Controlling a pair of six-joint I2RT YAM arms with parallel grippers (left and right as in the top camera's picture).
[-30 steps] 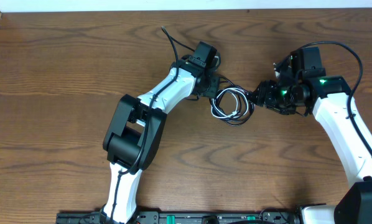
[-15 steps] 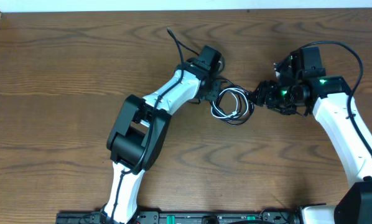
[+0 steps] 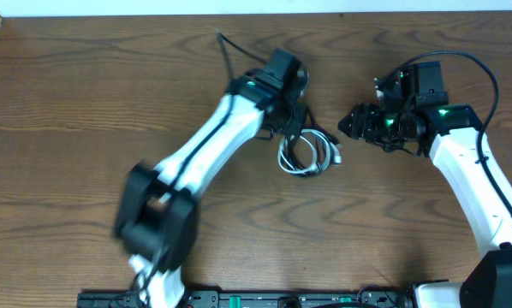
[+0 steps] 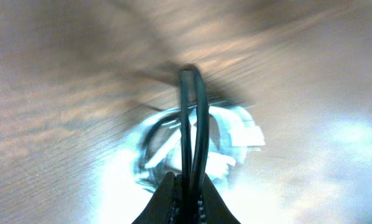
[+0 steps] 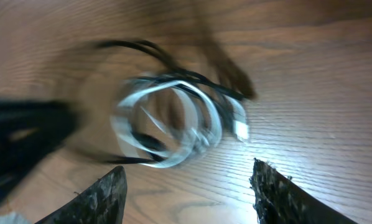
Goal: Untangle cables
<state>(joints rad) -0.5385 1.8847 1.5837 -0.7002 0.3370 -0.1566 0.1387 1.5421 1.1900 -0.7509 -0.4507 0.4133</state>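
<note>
Since the frame half a second earlier, the cables (image 3: 307,152) had shifted toward the left arm, and the right hand (image 3: 352,122) no longer touched them.

Overhead: the left hand (image 3: 288,120) held the bundle by its upper edge, probably to drag it free. The bundle sat between the two hands, low over the bench (image 3: 68,103).

Left wrist: its fingers (image 4: 167,202) were clamped on two black strands (image 4: 189,118). One white cable (image 4: 236,134) was blurred beyond.

Right wrist: its fingers (image 5: 105,196) stood spread and empty, likely after letting go. One white plug (image 5: 241,129) showed. The total number of black cords could not be told.
</note>
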